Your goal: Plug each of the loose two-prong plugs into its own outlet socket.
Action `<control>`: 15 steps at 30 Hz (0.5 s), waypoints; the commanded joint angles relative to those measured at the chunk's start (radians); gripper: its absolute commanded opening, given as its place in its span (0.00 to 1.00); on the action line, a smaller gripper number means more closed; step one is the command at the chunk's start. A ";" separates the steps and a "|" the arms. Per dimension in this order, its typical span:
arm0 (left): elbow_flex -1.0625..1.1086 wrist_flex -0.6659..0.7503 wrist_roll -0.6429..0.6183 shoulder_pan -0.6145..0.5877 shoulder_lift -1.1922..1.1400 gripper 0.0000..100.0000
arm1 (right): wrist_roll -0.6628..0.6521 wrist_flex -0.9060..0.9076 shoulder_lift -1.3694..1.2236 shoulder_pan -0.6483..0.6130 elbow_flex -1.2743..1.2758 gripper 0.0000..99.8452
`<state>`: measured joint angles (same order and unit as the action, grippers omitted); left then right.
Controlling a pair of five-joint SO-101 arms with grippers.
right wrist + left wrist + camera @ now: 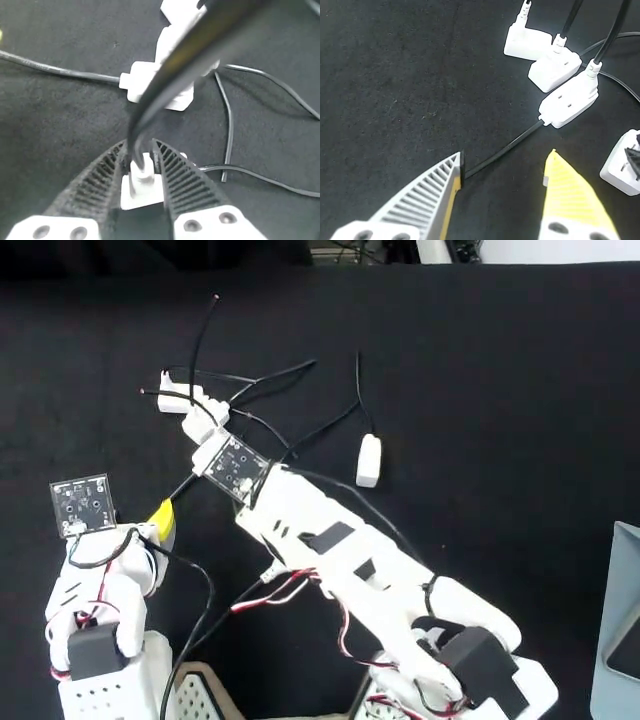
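Right wrist view: right pincer (139,146) clamped tight on a white plug (141,187), both ribbed fingers (180,175) pressed to its sides near the collar where the black cord (200,45) leaves it. The cord arcs up and away over the pincer. Just ahead on the black counter (60,125) lies the outlet cluster (167,75), white blocks close together and apart from the held plug. Thin cords trail across the counter beyond. Left wrist view: left pincer (505,152) spread wide, grey finger (430,200) and yellow finger (570,195) well apart, gripping nothing. A black lead (520,137) lies on the counter between the tips, passes by the grey tip and runs to the nearest of the cluster's three white blocks, which sit in a row, each touching or just beside the next. High view: right arm (340,550) stretched diagonally to the cluster. Left arm (100,610) sits at the near edge. A loose plug (369,460) lies alone just beside the right arm, on the side away from the left arm, its cord running toward the far edge.
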<state>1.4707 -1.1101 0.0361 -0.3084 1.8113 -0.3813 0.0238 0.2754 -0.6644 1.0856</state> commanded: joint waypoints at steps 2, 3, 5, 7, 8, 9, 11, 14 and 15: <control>-0.008 0.031 -0.006 -0.002 0.006 0.27 | 0.005 -0.026 0.031 0.011 -0.065 0.01; -0.008 0.043 -0.008 -0.002 0.006 0.27 | 0.005 -0.026 0.031 0.011 -0.065 0.01; -0.007 0.080 -0.011 -0.001 0.006 0.27 | 0.005 -0.025 0.033 0.005 -0.065 0.01; -0.002 0.114 -0.055 0.002 0.006 0.27 | 0.005 -0.023 0.048 -0.012 -0.059 0.01; -0.001 0.132 -0.081 0.013 0.006 0.27 | 0.005 -0.020 0.065 -0.021 -0.053 0.01; -0.001 0.144 -0.097 0.027 0.006 0.27 | 0.005 -0.011 0.082 -0.029 -0.047 0.01; -0.005 0.155 -0.104 0.061 0.006 0.27 | 0.005 0.028 0.128 -0.044 -0.042 0.01; -0.015 0.157 -0.106 0.125 0.006 0.27 | 0.005 0.075 0.179 -0.064 -0.035 0.01; -0.021 0.163 -0.107 0.150 0.006 0.27 | 0.005 0.087 0.189 -0.072 -0.035 0.01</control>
<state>1.4707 -0.9828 -0.0575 -0.2409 1.8113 -0.3798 0.0806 0.4028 -0.7104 1.0856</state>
